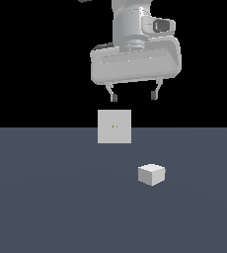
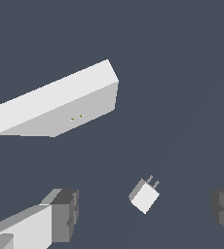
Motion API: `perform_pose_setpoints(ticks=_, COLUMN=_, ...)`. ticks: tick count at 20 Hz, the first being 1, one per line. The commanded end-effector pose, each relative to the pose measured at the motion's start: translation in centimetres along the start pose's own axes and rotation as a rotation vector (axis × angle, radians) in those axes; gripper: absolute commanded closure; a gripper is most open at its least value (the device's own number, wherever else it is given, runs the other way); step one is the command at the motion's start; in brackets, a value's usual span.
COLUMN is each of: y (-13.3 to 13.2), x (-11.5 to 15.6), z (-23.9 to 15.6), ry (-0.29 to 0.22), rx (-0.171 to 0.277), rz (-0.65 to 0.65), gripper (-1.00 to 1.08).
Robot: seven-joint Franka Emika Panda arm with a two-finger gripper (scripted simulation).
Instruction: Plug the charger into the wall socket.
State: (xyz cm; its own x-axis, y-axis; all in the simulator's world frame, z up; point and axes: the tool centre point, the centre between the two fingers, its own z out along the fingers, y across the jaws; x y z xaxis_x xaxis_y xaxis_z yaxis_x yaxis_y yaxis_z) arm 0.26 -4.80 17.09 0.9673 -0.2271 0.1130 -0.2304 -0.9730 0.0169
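Sitting alone on the dark grey floor (image 1: pixel 46 197), the charger (image 1: pixel 151 174) is a small white block, nearer the camera and further toward the exterior view's right than the wall socket (image 1: pixel 114 126). Nothing touches it. The wrist view shows two short prongs sticking out of one face, pointing roughly toward the socket side but at an angle to it.

The socket stands upright as a pale square plate, well apart from the charger, with two tiny yellowish marks at its centre.

The gripper (image 1: pixel 133 95) hangs high above both, its fingers spread wide and holding nothing. It is closer to being above the charger than above the socket.

The pick-up has not begun, so the risks lie ahead. The charger is small and looks light, so a descent that lands off-centre could knock it aside or twist it. Fingers closing over the prong face would likely leave nothing free to insert. The prongs also look misaligned with the socket's marks, so without turning the charger squarely, they would probably strike the plate's face and could push the charger askew in the grip.
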Motion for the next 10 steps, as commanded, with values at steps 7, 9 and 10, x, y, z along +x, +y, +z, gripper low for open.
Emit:
perform_pose_setpoints(ticks=7, y=1.2, x=-1.8, z=2.4, ry=0.054, rx=-0.031, rz=0.168, gripper=-0.92)
perform_pose_setpoints(ticks=9, y=1.5, x=-2.2, z=3.0, ry=0.066, rx=-0.038, rz=0.206, gripper=-0.92)
perform_pose_setpoints(ticks=10, y=1.6, x=-2.4, z=3.3, ry=0.072, rx=-0.042, rz=0.224, gripper=-0.92)
